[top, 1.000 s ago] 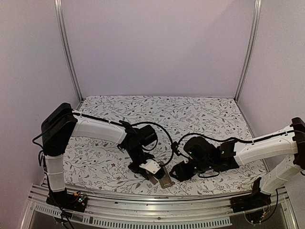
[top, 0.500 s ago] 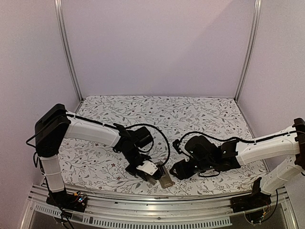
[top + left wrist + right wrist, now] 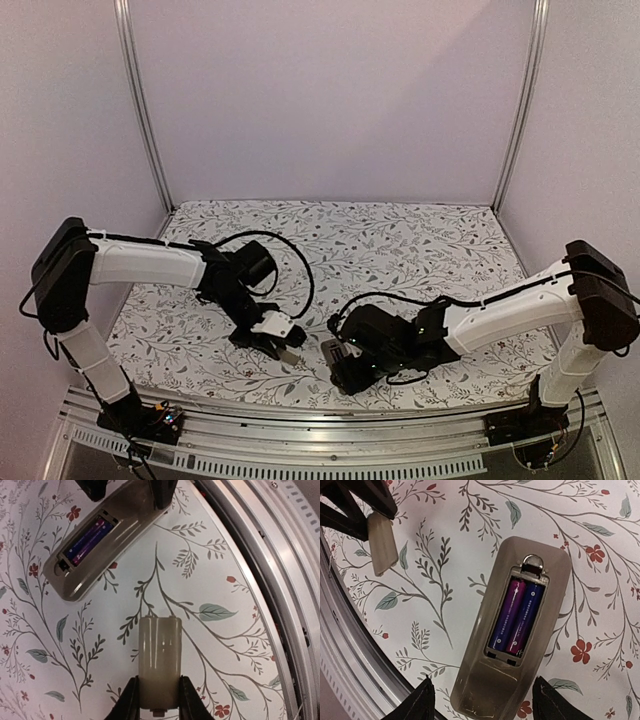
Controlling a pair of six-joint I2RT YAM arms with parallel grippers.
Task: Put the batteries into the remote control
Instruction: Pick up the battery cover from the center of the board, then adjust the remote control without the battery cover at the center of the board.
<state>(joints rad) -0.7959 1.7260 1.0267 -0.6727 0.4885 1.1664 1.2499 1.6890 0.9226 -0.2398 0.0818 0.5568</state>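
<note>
Left gripper point(image 3: 159, 703): nearly closed, both fingers pinching one short end of the battery cover point(image 3: 159, 655).
Right gripper point(image 3: 485, 692): jaws wide, one finger on each side of the remote control's plain end; a gap visible on one side, nothing clamped.
Remote control point(image 3: 492, 685): lying back-up on the table point(image 3: 400, 240), close to the front rail point(image 3: 280, 555), battery recess point(image 3: 532, 575) uncovered.
Batteries point(image 3: 517, 615): two cells, each part purple and part blue, seated side by side lengthwise in the recess, filling it.
Battery cover: greyish-tan curved plate, apart from the remote control and just beside it on the left side; resting on the table or held just above it, cannot tell.
Arms: both reaching in toward the middle of the near edge, grippers close together in the top view.
Table: covered with a floral-print cloth, grey leaves and small red flowers.
</note>
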